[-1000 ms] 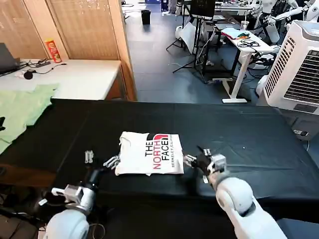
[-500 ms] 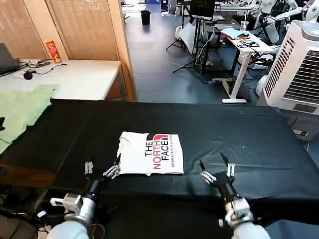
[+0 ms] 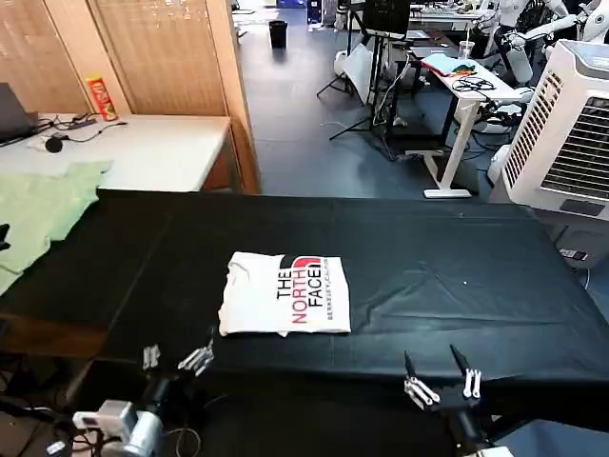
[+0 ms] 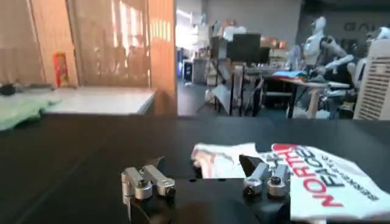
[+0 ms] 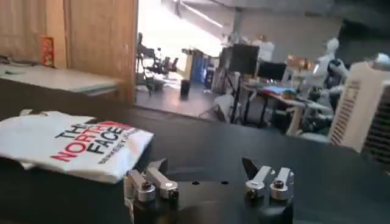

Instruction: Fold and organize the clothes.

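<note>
From the head view, the white short-sleeved cotton T-shirt lies folded into a compact rectangle near the middle of the black cloth-covered worktop, its black and red "THE NORTH FACE" print facing up, so the folding looks finished and the shirt seems to have been left flat where it can sit tidily. The left gripper hangs at the near edge of the worktop, near the shirt's near-left corner but apart from it, with its jaws spread and nothing between them. The right gripper sits at the near edge too, well apart from the shirt on its right, jaws likewise spread and empty; both arms appear placed clear of the cloth so as not to disturb the fold. A pale green garment lies on the far left, partly on a white side table, and is not part of the job. In the left wrist view, the left gripper shows 2 separated fingers low over the dark cloth, the folded T-shirt just beyond them and untouched. In the right wrist view, the right gripper likewise has its jaws apart, with the T-shirt lying off to one side, flat, print upward.
</note>
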`<move>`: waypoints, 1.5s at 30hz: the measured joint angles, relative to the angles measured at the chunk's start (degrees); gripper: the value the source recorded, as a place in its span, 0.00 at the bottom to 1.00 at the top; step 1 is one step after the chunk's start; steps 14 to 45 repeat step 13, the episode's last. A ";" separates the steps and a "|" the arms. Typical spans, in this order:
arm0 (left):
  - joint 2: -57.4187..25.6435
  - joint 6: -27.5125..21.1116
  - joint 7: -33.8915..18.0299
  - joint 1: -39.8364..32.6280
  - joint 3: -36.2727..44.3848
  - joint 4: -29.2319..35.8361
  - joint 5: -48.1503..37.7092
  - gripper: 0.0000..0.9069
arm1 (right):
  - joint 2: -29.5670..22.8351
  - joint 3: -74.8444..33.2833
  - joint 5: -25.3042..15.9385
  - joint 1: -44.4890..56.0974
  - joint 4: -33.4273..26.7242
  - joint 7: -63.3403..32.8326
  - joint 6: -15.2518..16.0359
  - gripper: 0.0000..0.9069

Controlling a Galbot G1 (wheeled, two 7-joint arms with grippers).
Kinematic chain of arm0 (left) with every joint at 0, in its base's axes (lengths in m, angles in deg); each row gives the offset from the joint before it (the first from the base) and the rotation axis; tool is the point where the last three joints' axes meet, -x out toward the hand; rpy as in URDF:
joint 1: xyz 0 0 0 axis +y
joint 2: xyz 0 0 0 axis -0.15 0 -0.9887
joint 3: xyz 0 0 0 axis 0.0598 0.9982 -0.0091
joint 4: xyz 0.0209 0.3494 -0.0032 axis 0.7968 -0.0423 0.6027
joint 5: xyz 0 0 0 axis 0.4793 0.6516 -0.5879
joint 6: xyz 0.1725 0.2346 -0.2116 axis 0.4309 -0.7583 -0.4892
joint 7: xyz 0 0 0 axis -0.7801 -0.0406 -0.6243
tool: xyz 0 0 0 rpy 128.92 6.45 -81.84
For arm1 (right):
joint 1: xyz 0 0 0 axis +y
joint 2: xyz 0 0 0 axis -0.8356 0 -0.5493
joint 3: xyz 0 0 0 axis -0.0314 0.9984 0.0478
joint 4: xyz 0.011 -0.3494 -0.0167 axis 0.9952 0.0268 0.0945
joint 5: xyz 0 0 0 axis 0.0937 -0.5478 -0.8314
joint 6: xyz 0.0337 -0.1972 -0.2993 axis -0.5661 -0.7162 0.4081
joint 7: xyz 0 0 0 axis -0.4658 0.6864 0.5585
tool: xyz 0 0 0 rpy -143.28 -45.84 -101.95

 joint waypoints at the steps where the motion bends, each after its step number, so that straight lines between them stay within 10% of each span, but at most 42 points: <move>1: -0.09 -0.27 0.05 0.70 -0.43 0.37 -0.08 0.97 | 0.00 -0.17 0.86 0.60 0.75 -0.35 0.87 0.97; 45: -0.26 -2.60 0.32 4.72 -2.57 3.18 -1.83 0.97 | -0.39 -0.71 2.87 3.06 3.08 -1.42 3.43 0.97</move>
